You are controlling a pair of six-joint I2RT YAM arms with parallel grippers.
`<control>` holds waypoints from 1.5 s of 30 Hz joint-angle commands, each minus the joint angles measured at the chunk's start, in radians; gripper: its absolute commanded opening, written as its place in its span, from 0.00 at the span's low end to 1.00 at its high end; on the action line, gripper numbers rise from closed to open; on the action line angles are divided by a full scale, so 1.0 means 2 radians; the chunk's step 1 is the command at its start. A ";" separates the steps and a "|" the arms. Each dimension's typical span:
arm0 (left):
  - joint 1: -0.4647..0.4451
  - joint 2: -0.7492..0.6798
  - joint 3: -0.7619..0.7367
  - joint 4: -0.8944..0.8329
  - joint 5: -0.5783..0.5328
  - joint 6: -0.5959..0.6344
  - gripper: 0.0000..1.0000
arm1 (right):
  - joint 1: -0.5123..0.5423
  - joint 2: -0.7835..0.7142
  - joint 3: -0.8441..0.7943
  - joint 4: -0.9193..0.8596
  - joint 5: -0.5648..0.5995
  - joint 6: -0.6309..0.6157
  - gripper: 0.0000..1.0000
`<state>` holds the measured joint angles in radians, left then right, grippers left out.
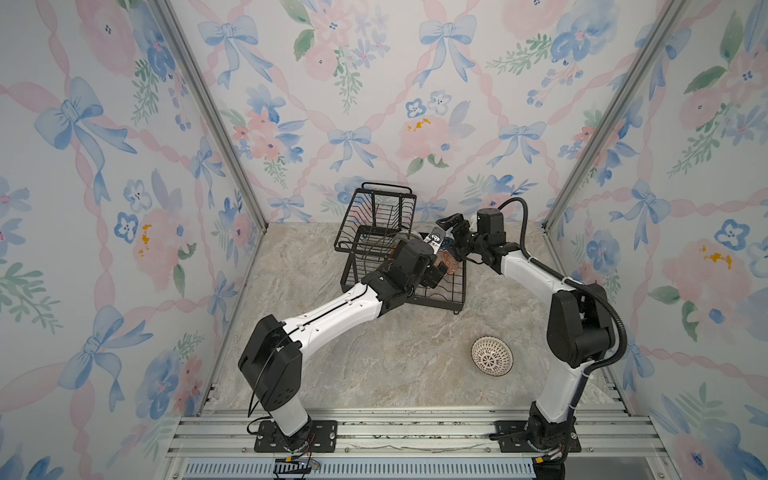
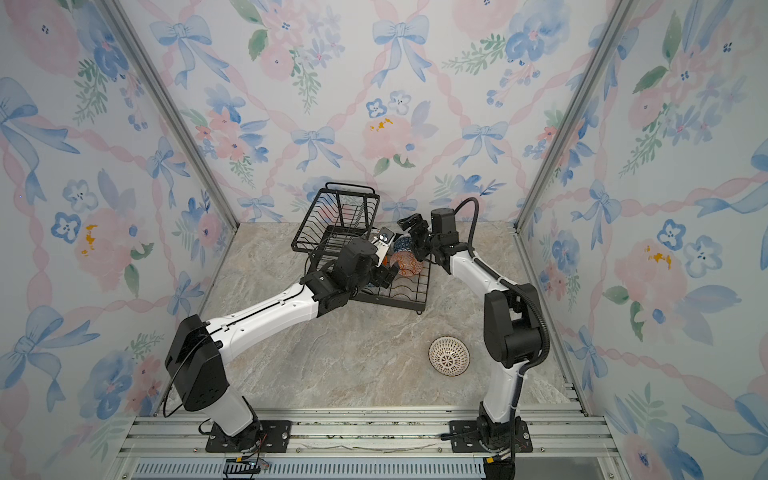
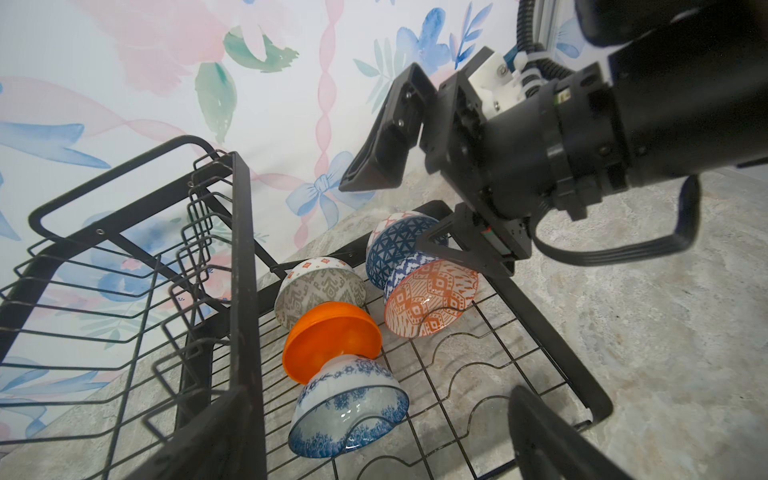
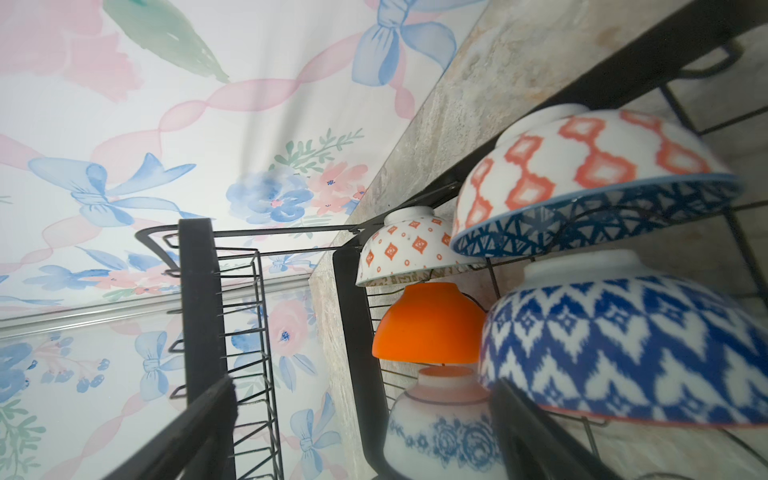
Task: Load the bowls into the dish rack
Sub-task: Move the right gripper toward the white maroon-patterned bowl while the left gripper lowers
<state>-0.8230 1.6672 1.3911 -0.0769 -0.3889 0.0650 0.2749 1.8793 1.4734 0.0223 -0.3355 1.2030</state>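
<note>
Nearest, along the front edge, the aluminium rail (image 1: 415, 432) carries both arm bases. Just beyond it the white bowl with dark lattice (image 1: 492, 356) sits upright on the marble-look table (image 1: 374, 365), close to the right arm (image 1: 577, 328) and well apart from the dish rack (image 1: 440, 302). The left arm (image 1: 332, 311) reaches diagonally over the rack's near edge, and in both top views its wrist hides much of the lower tray (image 3: 552, 338). The left gripper (image 1: 435, 275) hovers above that tray with its jaws spread wide and nothing between them. The rack stands askew towards the back of the table. In the left wrist view five bowls lie tipped on their sides in the lower tray. The blue-floral bowl (image 3: 349, 407) is nearest. The plain orange bowl (image 3: 332, 336) rests against its foot, and the grey and white geometric bowl (image 3: 316, 291) is behind that. All three run in a row beside the post of the raised upper basket (image 3: 243, 249). Next to them the orange-red patterned bowl (image 3: 432, 299) leans against the blue triangle-patterned bowl (image 3: 395, 245) at the tray's far corner. The right gripper (image 3: 390, 212) hangs over that corner, wide open and gripping nothing. Its lower finger crosses in front of the triangle-patterned bowl, just above the rim of the orange-red one, and I cannot tell whether it touches either. Behind the rack rises the floral wallpaper (image 1: 374, 104) of the back wall.
</note>
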 commanded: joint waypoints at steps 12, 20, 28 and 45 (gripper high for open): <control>0.010 0.002 0.029 -0.021 -0.020 -0.031 0.98 | -0.026 -0.151 -0.075 -0.219 0.111 -0.231 0.97; -0.005 0.017 0.069 -0.021 -0.019 -0.048 0.98 | -0.032 -0.154 -0.122 -0.294 0.112 -0.304 0.90; -0.012 0.015 0.060 -0.022 -0.020 -0.073 0.98 | -0.016 -0.130 -0.141 -0.293 0.112 -0.314 0.62; -0.032 0.012 0.039 -0.021 -0.005 -0.124 0.98 | -0.003 -0.010 -0.071 -0.298 0.132 -0.316 0.32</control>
<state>-0.8825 1.6855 1.4822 -0.1223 -0.4095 -0.1532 0.2638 1.8229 1.2881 -0.5385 -0.1001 0.5785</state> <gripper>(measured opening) 0.979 0.337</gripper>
